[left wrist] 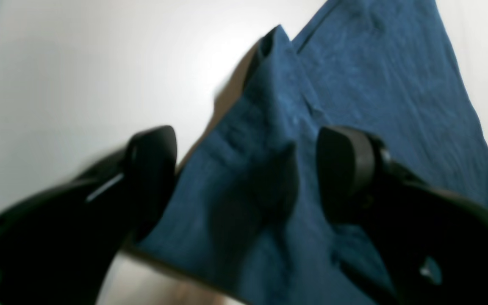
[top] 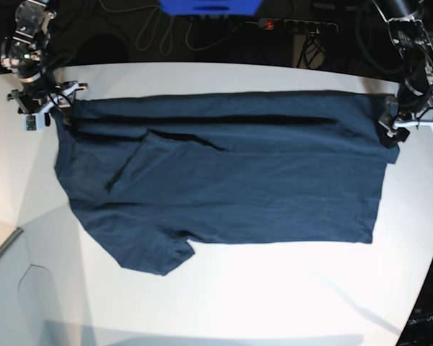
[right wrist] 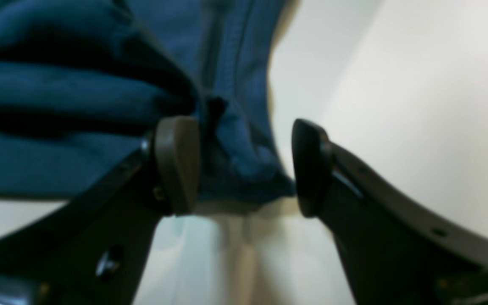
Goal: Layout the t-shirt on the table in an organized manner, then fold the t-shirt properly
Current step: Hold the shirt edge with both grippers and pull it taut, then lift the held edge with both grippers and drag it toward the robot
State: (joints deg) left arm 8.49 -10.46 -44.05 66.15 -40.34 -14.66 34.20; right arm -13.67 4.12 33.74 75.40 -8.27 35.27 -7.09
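Cables (top: 159,32) and a power strip (top: 296,26) lay behind the white surface (top: 274,288). The t-shirt (top: 231,180) lay spread; both fingers stood open, left fingers (left wrist: 244,173) at 3 o'clock, right fingers (right wrist: 244,167) at 9.

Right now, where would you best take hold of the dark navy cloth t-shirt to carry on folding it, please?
Probably the dark navy cloth t-shirt by its far long edge, at the two far corners. It lies flat with its far edge already folded over, so each arm could come from its own end, pinching low against the white table.

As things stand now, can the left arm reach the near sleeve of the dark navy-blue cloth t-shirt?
Probably not easily. The left gripper stands open at the t-shirt corner on the base view's right, while that sleeve lies at the opposite end. Nothing blocks the white table, but the whole shirt length lies between.
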